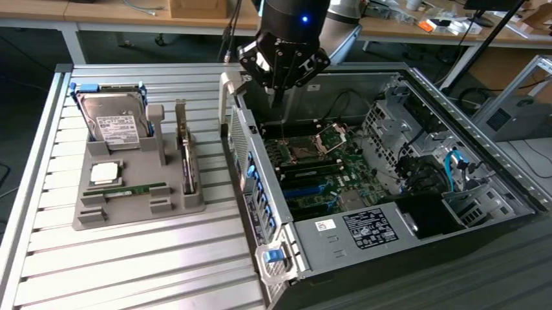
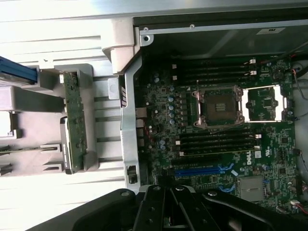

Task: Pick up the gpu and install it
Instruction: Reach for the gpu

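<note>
Hard drive (image 1: 116, 126), RAM stick (image 1: 129, 191), grey holder (image 1: 129, 218)

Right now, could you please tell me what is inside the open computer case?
A motherboard with an open CPU socket and a blue slot. The black box covers whatever lies beneath it.

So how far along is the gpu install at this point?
Done: nothing yet; the gpu stands on edge in the grey holder on the table. In hand: nothing; the gripper is shut and empty, above the open computer case, apart from the card. Left: both pick-up and install; the motherboard's blue slot sits empty.
</note>
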Available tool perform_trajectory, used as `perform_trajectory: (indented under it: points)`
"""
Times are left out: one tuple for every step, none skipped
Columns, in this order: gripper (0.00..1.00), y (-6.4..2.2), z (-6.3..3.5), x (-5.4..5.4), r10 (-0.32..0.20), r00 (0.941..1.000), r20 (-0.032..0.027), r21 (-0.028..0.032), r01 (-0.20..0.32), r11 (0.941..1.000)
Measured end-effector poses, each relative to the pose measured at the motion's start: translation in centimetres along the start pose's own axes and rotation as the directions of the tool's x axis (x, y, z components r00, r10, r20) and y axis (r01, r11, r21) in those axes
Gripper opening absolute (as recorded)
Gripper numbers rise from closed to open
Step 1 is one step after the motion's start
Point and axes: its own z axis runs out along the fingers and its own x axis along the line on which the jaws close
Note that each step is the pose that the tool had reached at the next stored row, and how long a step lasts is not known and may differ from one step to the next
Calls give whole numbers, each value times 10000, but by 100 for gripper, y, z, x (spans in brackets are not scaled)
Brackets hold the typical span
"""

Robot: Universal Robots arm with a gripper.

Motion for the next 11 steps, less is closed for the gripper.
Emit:
perform_trajectory:
  points:
    - [11,0,0,1,-1,10000,0,-1,1,10000]
    - [11,0,0,3,0,10000,0,0,0,10000]
    - [11,0,0,6,0,10000,0,0,0,10000]
    - [11,-1,0,8,0,10000,0,0,0,10000]
    - [11,-1,0,9,0,10000,0,0,0,10000]
    - [11,-1,0,11,0,10000,0,0,0,10000]
    - [11,-1,-1,17,0,10000,0,0,0,10000]
    - [11,-2,0,22,0,10000,0,0,0,10000]
    - [11,-2,0,27,0,10000,0,-1,0,10000]
    - [11,-2,-1,31,0,10000,0,-1,0,10000]
    - [11,-3,-1,36,0,10000,0,-1,0,10000]
